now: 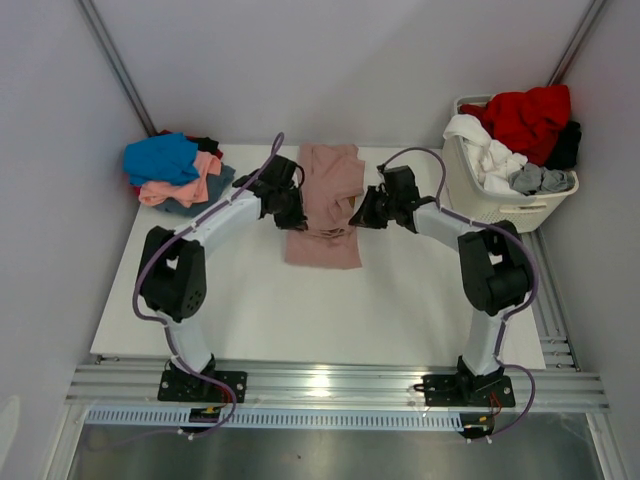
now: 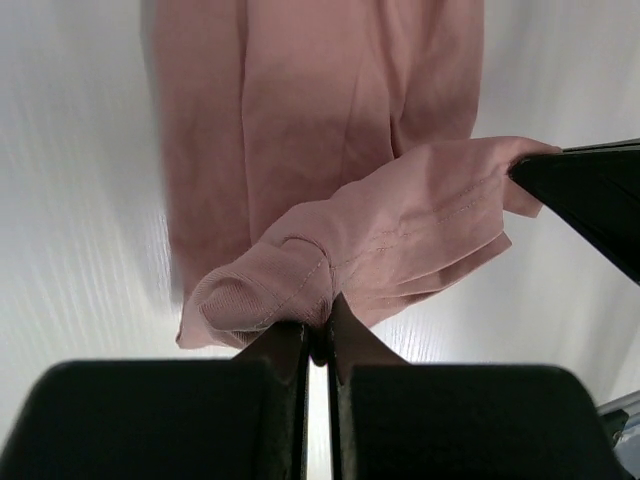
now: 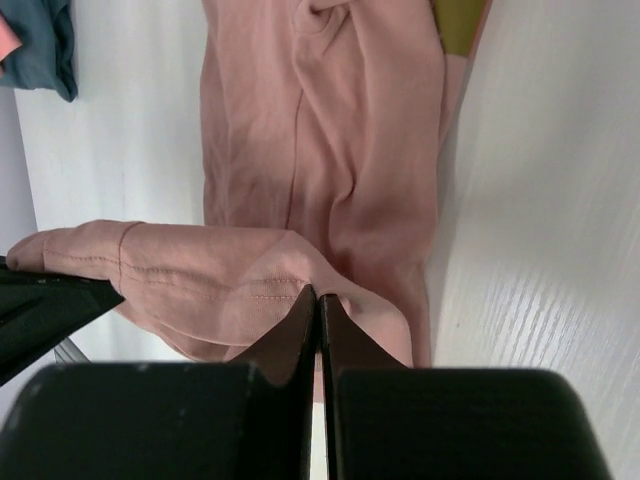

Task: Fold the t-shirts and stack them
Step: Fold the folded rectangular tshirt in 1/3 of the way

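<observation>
Black fingers of the left gripper [image 2: 318, 332] are seen clenched on a raised fold of the dusty-pink t-shirt [image 1: 325, 205], and the right gripper [image 3: 318, 300] is clamped on the same fold, a grip that is hidden from above. The shirt is spread mid-way across the white table [image 1: 400, 310], its long axis running near to far. Grey walls [image 1: 300, 60] enclose the table. A heap of coloured tees [image 1: 175, 175] is piled at the far-left corner, and a white basket [image 1: 495, 205] of clothes, shown only overhead, is set at the right.

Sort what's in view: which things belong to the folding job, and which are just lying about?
Job: pink tee, pinched by left gripper and right gripper; tee pile, far left; loose tees in the basket.
Just there: the basket itself; frame rail along the near edge.
</observation>
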Controlling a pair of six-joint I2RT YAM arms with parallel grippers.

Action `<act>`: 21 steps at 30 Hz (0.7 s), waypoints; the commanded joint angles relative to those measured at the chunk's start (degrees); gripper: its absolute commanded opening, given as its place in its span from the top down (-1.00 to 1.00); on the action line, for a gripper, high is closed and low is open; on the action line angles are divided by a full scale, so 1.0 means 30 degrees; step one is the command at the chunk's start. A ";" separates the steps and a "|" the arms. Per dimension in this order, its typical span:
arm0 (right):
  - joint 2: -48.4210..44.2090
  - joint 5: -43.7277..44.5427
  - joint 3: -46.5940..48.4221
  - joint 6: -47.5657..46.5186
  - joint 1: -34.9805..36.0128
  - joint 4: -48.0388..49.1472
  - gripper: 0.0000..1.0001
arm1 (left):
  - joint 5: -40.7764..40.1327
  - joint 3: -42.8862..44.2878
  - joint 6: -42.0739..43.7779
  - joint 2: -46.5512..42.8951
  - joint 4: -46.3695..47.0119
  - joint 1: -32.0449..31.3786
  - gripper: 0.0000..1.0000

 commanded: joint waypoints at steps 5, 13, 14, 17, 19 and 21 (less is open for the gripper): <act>0.1928 0.0010 0.2874 -0.0347 -0.0490 -0.0569 1.00 | 0.1257 0.2403 -0.0084 0.1643 0.0958 0.0880 0.99; 0.3219 0.0099 0.4517 0.0033 -0.0726 -0.0541 1.00 | 0.3074 0.4016 0.0063 0.3255 0.1279 0.1144 0.99; 0.3394 0.0099 0.4780 0.0005 -0.0755 -0.0629 1.00 | 0.3222 0.4191 0.0063 0.3633 0.1338 0.1173 0.98; 0.4185 0.0157 0.5835 0.0004 -0.0755 -0.1126 1.00 | 0.3340 0.5593 0.0063 0.4599 0.0931 0.1203 0.92; 0.4653 0.0245 0.6420 0.0034 -0.0813 -0.1215 1.00 | 0.3282 0.6384 0.0063 0.5041 0.0783 0.1261 0.86; 0.4947 0.0333 0.6773 0.0004 -0.0843 -0.1332 1.00 | 0.3252 0.6711 -0.0024 0.5569 0.0606 0.1320 0.82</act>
